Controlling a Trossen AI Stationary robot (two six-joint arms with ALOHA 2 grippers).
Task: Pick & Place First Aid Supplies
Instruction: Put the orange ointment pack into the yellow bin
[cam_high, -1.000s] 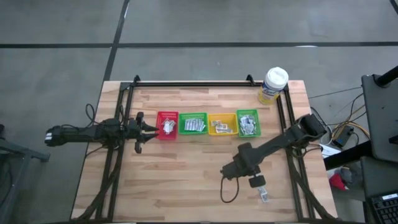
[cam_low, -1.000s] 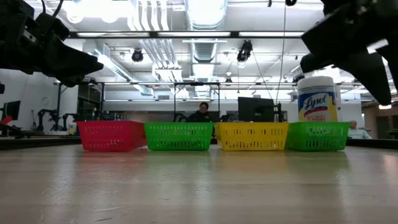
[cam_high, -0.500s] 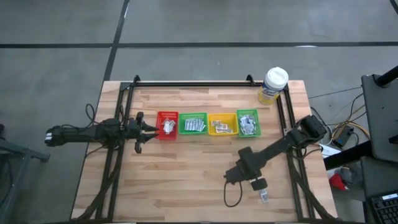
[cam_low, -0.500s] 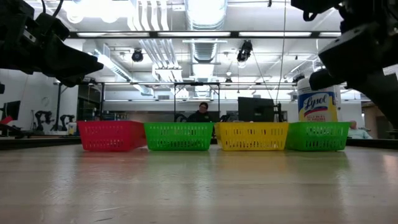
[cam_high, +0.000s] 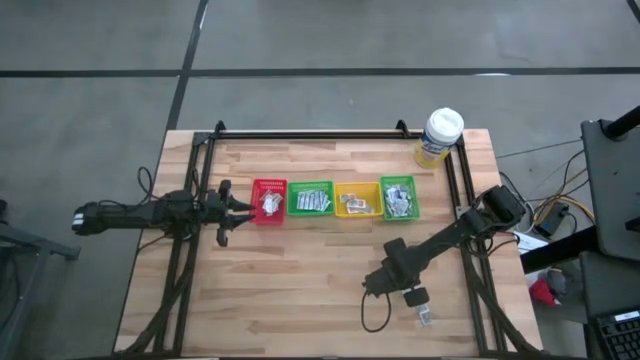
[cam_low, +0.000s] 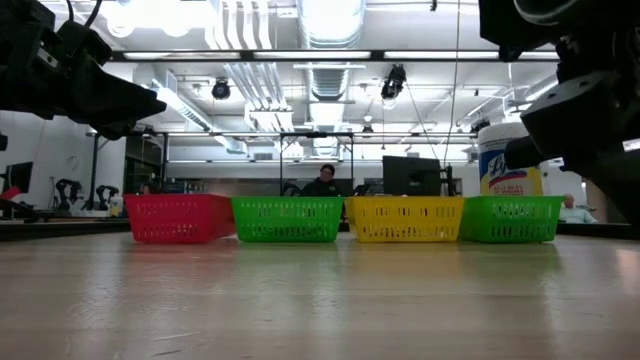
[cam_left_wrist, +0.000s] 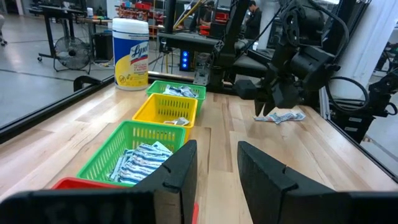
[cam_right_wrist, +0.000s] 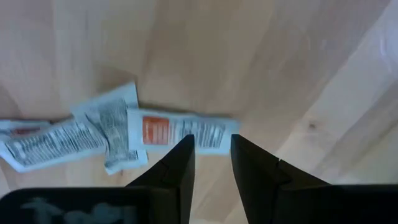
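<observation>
High view: right gripper (cam_high: 412, 296) low over tabletop (cam_high: 300, 270), near loose sachets (cam_high: 424, 316); left gripper (cam_high: 243, 208) beside red bin (cam_high: 269, 200).

Left wrist view: fingers (cam_left_wrist: 180, 168) apart, nothing held.

Right wrist view: fingers (cam_right_wrist: 177, 165) slightly parted, empty, just above white-red sachet (cam_right_wrist: 180, 130).
</observation>
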